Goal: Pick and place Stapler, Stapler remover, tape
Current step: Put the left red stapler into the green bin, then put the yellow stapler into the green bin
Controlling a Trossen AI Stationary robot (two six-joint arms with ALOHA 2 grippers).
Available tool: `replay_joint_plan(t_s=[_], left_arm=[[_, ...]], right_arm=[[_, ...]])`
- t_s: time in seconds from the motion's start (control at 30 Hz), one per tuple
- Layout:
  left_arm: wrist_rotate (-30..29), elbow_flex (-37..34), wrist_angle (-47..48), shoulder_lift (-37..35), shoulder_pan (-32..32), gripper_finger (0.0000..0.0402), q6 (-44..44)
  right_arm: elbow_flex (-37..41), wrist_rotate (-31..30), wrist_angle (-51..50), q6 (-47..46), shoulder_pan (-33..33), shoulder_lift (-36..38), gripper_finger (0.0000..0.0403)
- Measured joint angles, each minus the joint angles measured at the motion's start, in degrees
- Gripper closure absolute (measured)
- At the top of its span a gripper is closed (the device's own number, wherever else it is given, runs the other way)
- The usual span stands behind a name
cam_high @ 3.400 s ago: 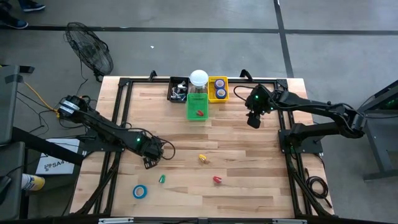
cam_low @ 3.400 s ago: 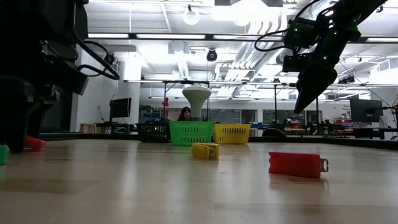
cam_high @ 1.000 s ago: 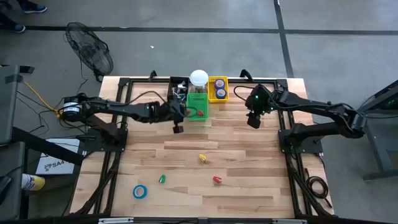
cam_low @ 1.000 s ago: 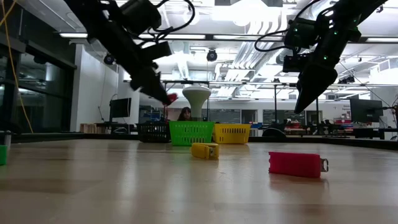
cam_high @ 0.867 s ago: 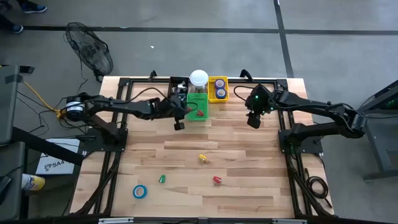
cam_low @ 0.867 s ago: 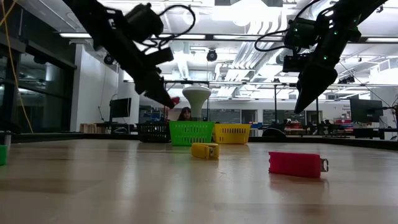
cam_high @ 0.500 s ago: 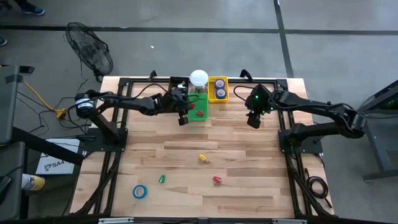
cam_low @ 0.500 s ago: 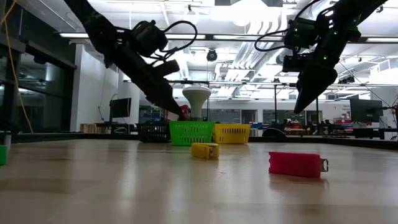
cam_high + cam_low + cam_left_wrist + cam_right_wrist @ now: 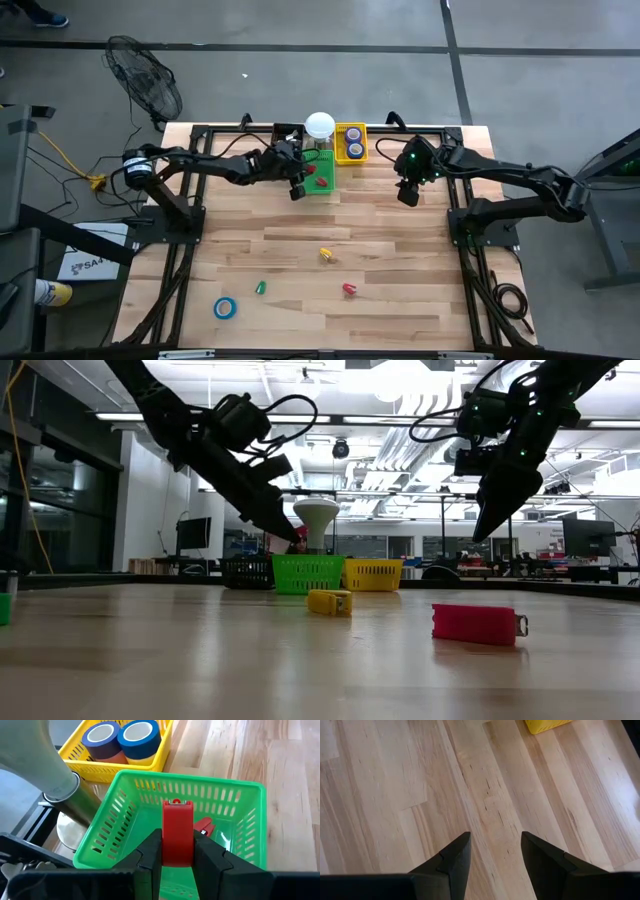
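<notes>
One red stapler (image 9: 177, 835), pinched in our left gripper (image 9: 177, 851), has travelled from 8 o'clock to above the green basket (image 9: 235, 795), so dropping it comes next; our right gripper (image 9: 492, 852) waits spread

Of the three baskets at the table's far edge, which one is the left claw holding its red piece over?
The green basket, the middle one. The left claw holds the red stapler above it; the yellow basket holds tape rolls.

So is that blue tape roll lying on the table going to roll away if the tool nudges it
Probably not: the blue tape roll lies flat, open centre up, so a nudge should slide it across the wooden table. Its thin ring shape suggests it's light. Stood on edge, it would likely roll.
</notes>
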State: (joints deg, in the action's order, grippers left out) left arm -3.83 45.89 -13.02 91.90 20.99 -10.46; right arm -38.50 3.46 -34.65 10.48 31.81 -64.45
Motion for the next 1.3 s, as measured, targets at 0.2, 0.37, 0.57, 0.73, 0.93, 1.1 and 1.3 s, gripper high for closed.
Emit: replay_joint_plan(t_s=[0.2, 0.37, 0.57, 0.73, 0.93, 1.1, 1.3], left_arm=[[0.1, 0.0, -0.1, 0.0, 0.0, 0.0321, -0.4], [0.4, 0.0, -0.1, 0.0, 0.0, 0.0299, -1.2], [1.9, 0.0, -0.1, 0.0, 0.0, 0.0265, -2.9], [2.0, 0.0, -0.1, -0.3, 0.0, 0.025, -6.4], [2.0, 1.3, 1.5, -2.1, 0.0, 0.0248, -10.9], [3.6, 2.3, 5.9, -4.0, 0.0, 0.0247, -13.2], [3.3, 2.3, 8.7, -4.7, -0.1, 0.0247, -14.1]], right_arm=[[0.0, 0.0, 0.0, 0.0, 0.0, 0.0, 0.0238], [0.0, 0.0, 0.0, 0.0, 0.0, 0.0, 0.0238], [0.0, 0.0, 0.0, 0.0, 0.0, 0.0, 0.0238], [0.0, 0.2, 0.0, 0.0, 0.0, 0.0, 0.0238], [0.0, 1.3, 0.0, -0.2, 0.0, 0.0, 0.0238], [0.0, 2.8, 0.0, -1.3, 0.0, 0.0, 0.0238], [0.0, 5.3, 0.2, -1.6, -0.9, 0.0, 0.0238]])
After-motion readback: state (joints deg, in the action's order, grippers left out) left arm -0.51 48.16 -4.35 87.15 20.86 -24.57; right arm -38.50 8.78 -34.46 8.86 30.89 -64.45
